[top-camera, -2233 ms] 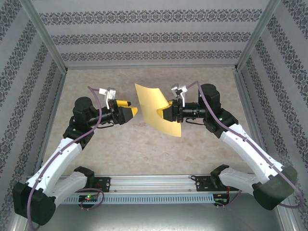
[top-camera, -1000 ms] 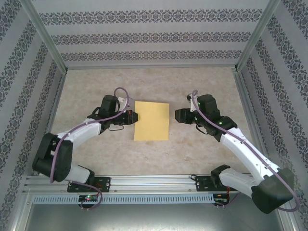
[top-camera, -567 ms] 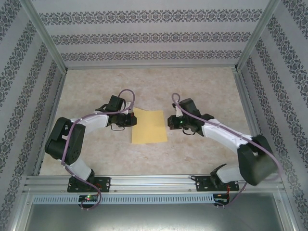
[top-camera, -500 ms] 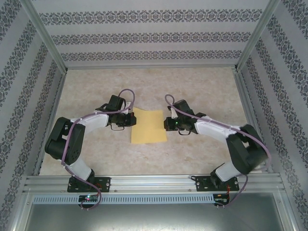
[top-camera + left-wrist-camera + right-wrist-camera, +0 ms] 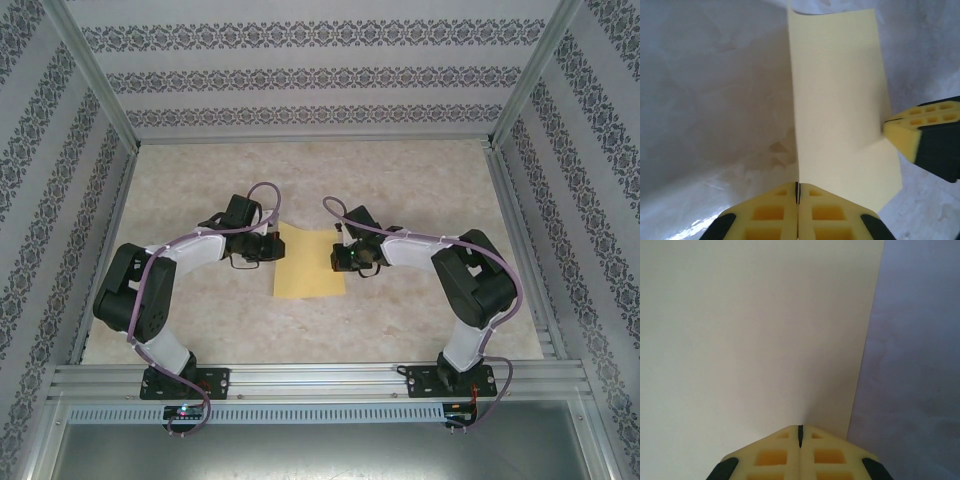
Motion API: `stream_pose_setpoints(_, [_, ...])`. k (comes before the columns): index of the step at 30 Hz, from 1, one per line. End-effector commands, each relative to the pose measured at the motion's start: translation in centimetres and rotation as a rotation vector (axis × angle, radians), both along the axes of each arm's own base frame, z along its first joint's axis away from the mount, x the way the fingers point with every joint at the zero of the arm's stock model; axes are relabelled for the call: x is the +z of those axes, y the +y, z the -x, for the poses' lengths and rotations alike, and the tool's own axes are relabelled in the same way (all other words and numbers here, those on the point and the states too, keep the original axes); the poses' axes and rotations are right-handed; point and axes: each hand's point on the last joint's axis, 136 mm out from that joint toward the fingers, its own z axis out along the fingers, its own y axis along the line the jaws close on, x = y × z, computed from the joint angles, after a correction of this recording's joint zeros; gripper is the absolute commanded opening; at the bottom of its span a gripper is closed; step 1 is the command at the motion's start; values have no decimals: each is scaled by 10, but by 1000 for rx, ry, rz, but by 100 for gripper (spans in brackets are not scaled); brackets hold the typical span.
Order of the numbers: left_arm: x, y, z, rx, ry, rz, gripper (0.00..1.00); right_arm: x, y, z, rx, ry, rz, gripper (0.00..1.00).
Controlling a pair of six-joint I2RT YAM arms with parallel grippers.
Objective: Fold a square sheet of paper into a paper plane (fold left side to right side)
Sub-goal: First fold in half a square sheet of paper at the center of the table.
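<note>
Top external view: the square sheet of paper (image 5: pixel 311 262) lies on the surface (image 5: pixel 400 180) with its left edge raised. Left jaws, pressed shut, meet its 9 o'clock edge; right jaws, also shut, rest on its 3 o'clock edge.

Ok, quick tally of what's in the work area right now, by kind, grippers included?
Thin bright-yellow square paper sheet, on the table with its left edge raised: 1
Yellow-padded grippers, left gripper and right gripper, both shut: 2
Total: 3
</note>
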Motion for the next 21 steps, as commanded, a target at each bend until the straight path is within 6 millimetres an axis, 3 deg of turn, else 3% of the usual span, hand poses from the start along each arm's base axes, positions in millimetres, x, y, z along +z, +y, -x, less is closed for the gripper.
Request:
stream_pose_setpoints(1, [20, -19, -1, -13, 7, 124, 19, -13, -6, 9, 2, 33, 59, 0])
stream_pose_setpoints(5, [35, -37, -5, -9, 10, 264, 38, -20, -11, 15, -2, 48, 76, 0])
stream_pose_setpoints(11, [42, -60, -12, -31, 20, 366, 54, -19, -10, 17, -6, 34, 54, 0])
stream_pose_setpoints(17, [34, -75, -19, -42, 35, 371, 58, -7, -3, 12, -8, 2, 3, 0])
stream_pose_setpoints(21, [30, -77, -23, -34, 36, 370, 57, 20, 0, 3, -32, -62, -68, 5])
